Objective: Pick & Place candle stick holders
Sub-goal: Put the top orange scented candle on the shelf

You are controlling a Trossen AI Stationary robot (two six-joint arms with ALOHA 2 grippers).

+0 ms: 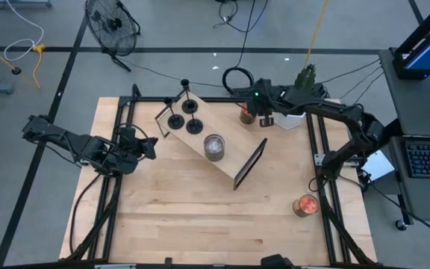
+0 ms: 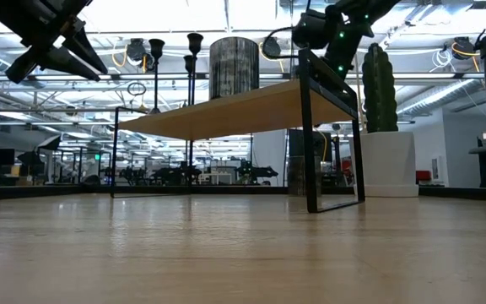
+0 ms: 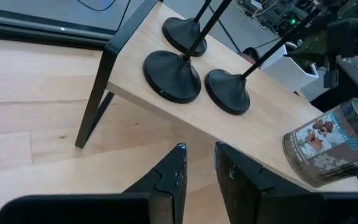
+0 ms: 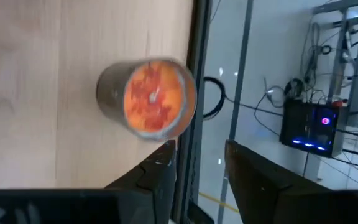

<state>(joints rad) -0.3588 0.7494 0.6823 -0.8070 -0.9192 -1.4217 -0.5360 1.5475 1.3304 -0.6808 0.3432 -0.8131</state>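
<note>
High view had three candle holders (image 1: 184, 117) standing together on the far-left end of the wooden shelf (image 1: 234, 153), with a glass jar (image 1: 214, 146) further along the same top. The left gripper (image 1: 149, 144) hung just off that end of the shelf, above the table (image 1: 185, 217), fingers (image 3: 169, 177) parted by a narrow gap and gripping nothing. From its wrist, all three black disc bases (image 3: 171, 74) sat close together, stems rising. The right gripper (image 1: 258, 110) was up at the far edge beside the white pot (image 1: 293, 116), over an orange candle jar (image 4: 149, 98), jaws apart and empty.
</note>
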